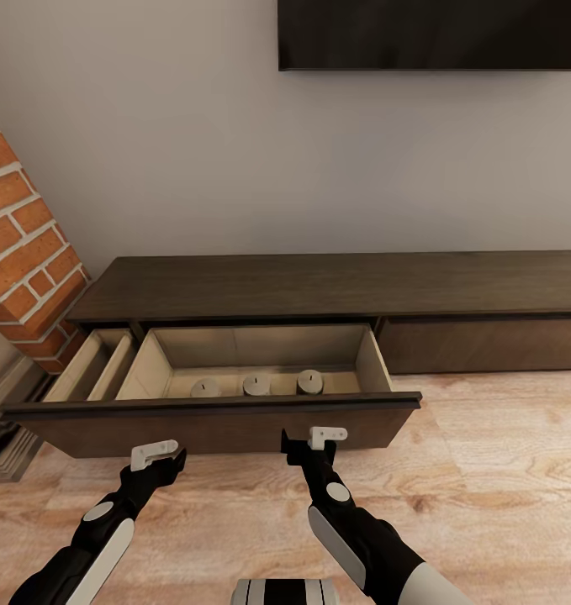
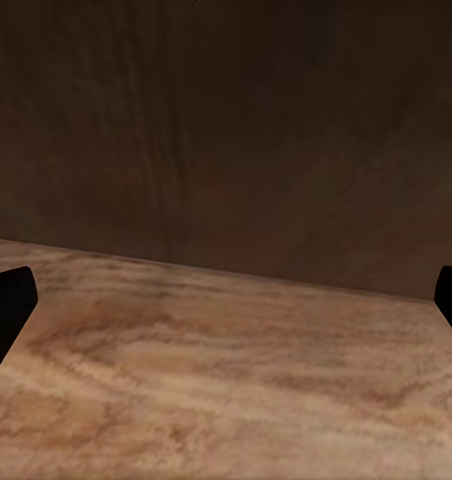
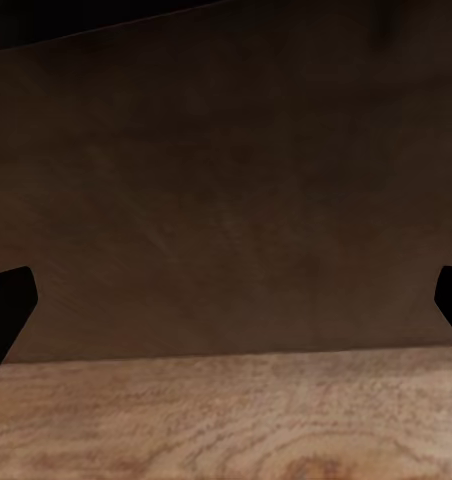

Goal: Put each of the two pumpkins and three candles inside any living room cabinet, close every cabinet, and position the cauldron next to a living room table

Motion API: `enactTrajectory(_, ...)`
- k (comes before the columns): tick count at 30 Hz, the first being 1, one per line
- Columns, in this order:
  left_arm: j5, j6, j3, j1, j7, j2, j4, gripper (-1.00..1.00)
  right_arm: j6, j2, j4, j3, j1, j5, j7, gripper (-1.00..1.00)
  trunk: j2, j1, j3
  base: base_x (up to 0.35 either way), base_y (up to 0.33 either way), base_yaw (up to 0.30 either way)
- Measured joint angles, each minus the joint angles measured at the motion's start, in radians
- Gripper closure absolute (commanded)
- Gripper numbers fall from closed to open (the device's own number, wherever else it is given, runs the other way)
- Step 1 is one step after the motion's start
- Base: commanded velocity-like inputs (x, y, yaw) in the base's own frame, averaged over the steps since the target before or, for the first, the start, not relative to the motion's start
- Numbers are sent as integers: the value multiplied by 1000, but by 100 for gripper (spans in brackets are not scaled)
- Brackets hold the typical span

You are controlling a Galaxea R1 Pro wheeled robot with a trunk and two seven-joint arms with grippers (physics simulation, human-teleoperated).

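The long dark brown cabinet (image 1: 335, 286) stands against the wall with its wide drawer (image 1: 209, 420) pulled out. Three short grey candles (image 1: 256, 385) stand in a row on the drawer's tan floor. My left gripper (image 1: 161, 454) and right gripper (image 1: 312, 439) hover just in front of the dark drawer front, low over the floor. In the wrist views the drawer front looms close, and each gripper, left (image 2: 226, 305) and right (image 3: 226, 310), stands open with nothing between its black fingertips (image 2: 6, 305). The pumpkins, the cauldron and the table are out of view.
A narrower tan compartment (image 1: 92, 365) is open to the left of the candles. A brick column (image 1: 16, 252) rises at the left, with a black screen (image 1: 432, 34) on the wall above. The cabinet's right front (image 1: 487, 344) is closed. Wooden floor (image 1: 487, 479) spreads around my arms.
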Motion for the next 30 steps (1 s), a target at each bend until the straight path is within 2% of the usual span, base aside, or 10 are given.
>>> enactTrajectory(5, 4, -5, 1, 0, 0, 0, 1, -100, 0, 0, 0, 0, 0, 0, 0, -100, 0, 0, 0, 0, 0, 0)
enactTrajectory(16, 3, -166, -9, -14, -12, -3, 123, -100, 0, 0, 0, 1, 0, 0, 0, -100, 0, 0, 0, 0, 0, 0)
enactTrajectory(21, 0, -194, -11, -15, -15, -25, 147, -100, 0, 0, 0, 2, 0, 0, 0, -100, 0, 0, 0, 0, 0, 0)
enactTrajectory(23, -21, -198, -11, -15, -15, -40, 154, -100, 0, 0, 0, 2, 0, 0, 0, -100, 0, 0, 0, 3, 0, 0)
enactTrajectory(26, -95, -205, -10, -15, -15, -63, 166, -100, 0, 0, 0, 1, 0, 0, 0, -100, 0, 0, 0, 113, 0, 0)
enactTrajectory(30, -126, -234, -9, -15, -15, -73, 169, -100, 0, 0, 0, 1, 0, 0, 0, -100, 0, 0, 0, 228, 0, 0)
